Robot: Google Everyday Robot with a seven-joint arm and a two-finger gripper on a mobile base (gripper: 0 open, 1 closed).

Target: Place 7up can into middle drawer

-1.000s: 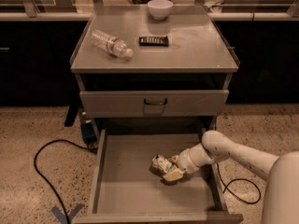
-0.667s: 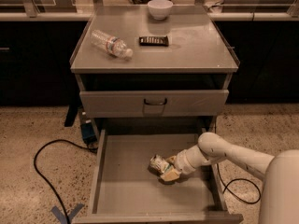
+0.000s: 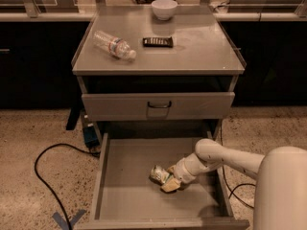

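The 7up can (image 3: 159,174), a small silvery-green can, lies on its side on the floor of the open middle drawer (image 3: 129,186), near the drawer's centre. My gripper (image 3: 169,178) reaches down into the drawer from the right on its white arm (image 3: 225,157) and is shut on the can, with tan fingers (image 3: 171,185) around its right end. The can looks to rest on or just above the drawer floor.
A clear plastic water bottle (image 3: 114,45), a dark remote-like object (image 3: 158,41) and a white bowl (image 3: 164,8) sit on the cabinet top. The upper drawer front with a dark loop handle (image 3: 159,104) is closed. A black cable (image 3: 45,176) runs on the speckled floor at left.
The gripper and the can have shifted slightly left, toward the drawer's centre. Nothing else has moved.
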